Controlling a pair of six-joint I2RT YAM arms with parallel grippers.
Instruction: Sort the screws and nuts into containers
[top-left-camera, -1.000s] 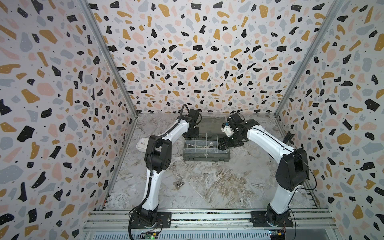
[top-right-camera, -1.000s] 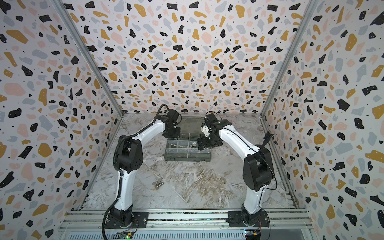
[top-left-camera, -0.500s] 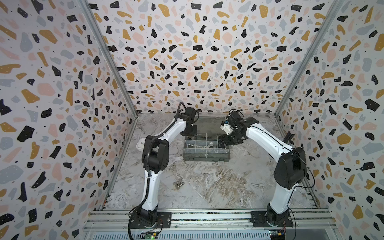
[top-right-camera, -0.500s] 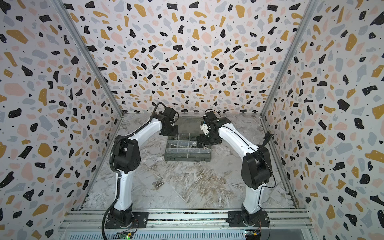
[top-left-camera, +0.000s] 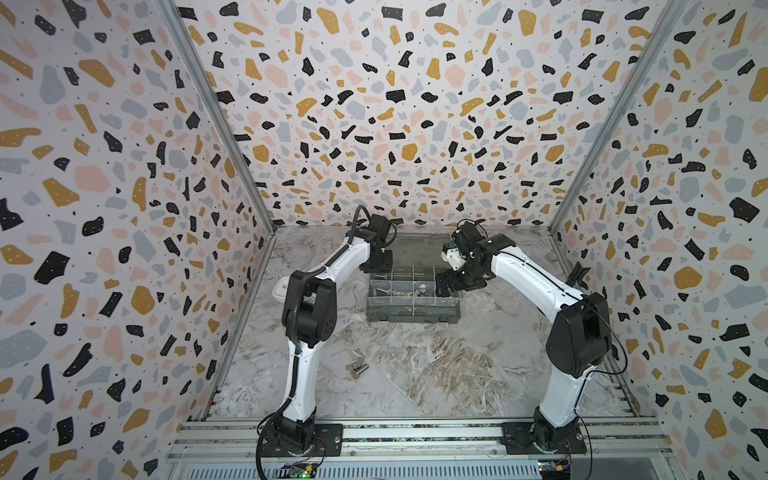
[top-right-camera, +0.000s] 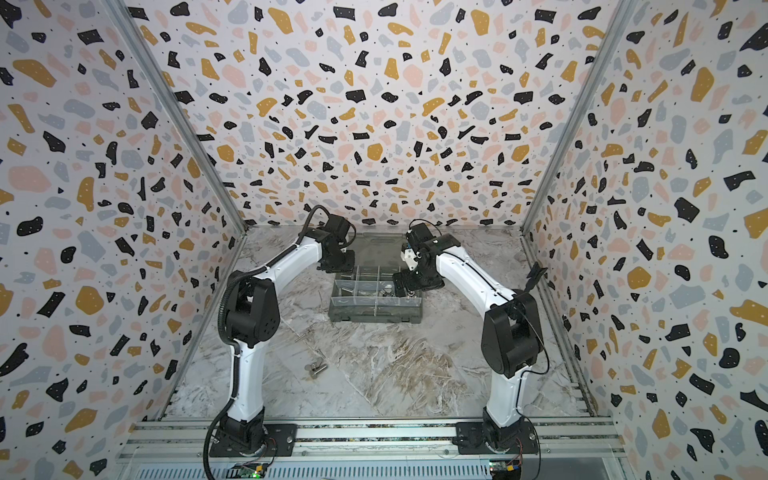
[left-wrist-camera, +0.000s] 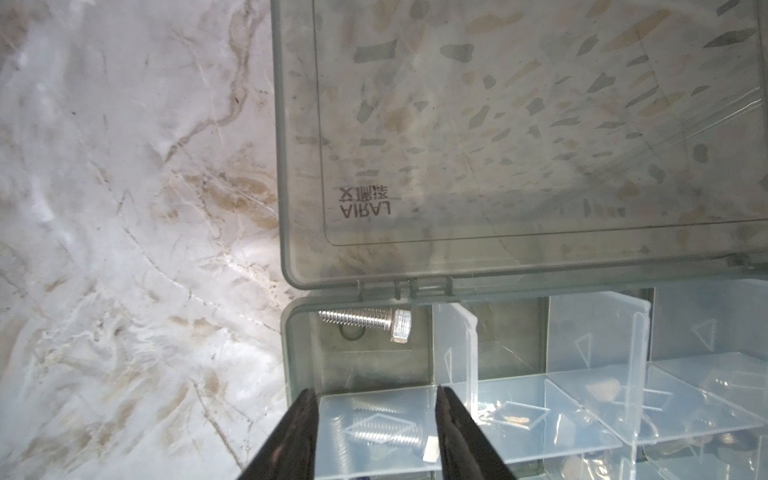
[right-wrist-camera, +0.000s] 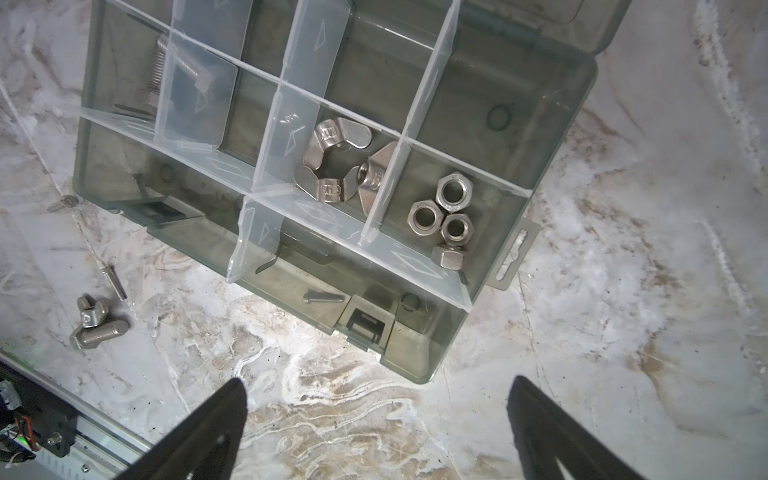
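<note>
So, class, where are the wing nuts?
In the right wrist view, the wing nuts lie in the organiser box, in its right half, one divider from the hex nuts.

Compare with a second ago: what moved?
The left gripper edged slightly leftward over the far corner of the organiser box, open and empty. The right gripper barely shifted, open. Nothing grasped or released; box and loose screws unchanged.

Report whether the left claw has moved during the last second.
Yes. In a top view the left claw has shifted slightly leftward, toward the organiser box's back left corner.
</note>
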